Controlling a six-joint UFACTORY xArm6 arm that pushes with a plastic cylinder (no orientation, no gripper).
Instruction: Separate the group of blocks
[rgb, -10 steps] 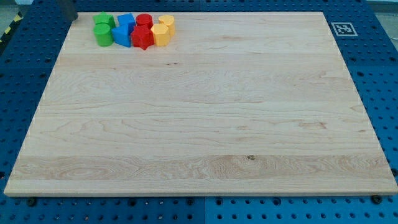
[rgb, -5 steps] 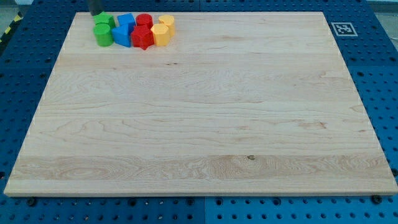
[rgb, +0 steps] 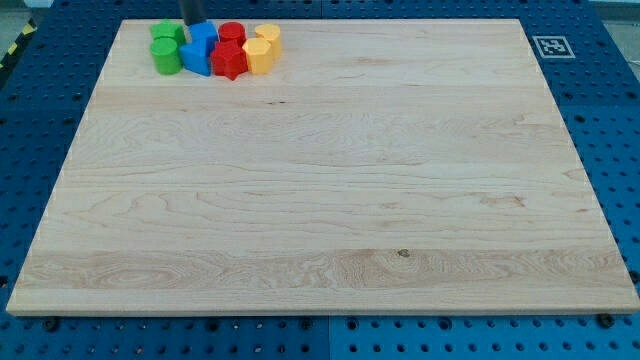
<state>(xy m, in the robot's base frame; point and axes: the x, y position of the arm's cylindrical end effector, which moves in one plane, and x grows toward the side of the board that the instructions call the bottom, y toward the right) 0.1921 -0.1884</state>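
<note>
A tight group of blocks sits at the board's top left. Two green blocks, a rear one (rgb: 165, 33) and a front cylinder (rgb: 166, 56), are on the left. Two blue blocks (rgb: 204, 35) (rgb: 196, 58) come beside them. Then a red cylinder (rgb: 232, 32) and a red star-like block (rgb: 229, 60). Two yellow blocks (rgb: 267, 36) (rgb: 258, 56) end the group on the right. My tip (rgb: 193, 23) is at the view's top edge, just behind the group, between the rear green block and the rear blue block.
The wooden board (rgb: 320, 190) lies on a blue pegboard table. A black-and-white marker tag (rgb: 551, 46) sits off the board's top right corner.
My tip has moved to the right along the board's top edge, from beyond the top left corner to behind the green and blue blocks. The blocks have not moved.
</note>
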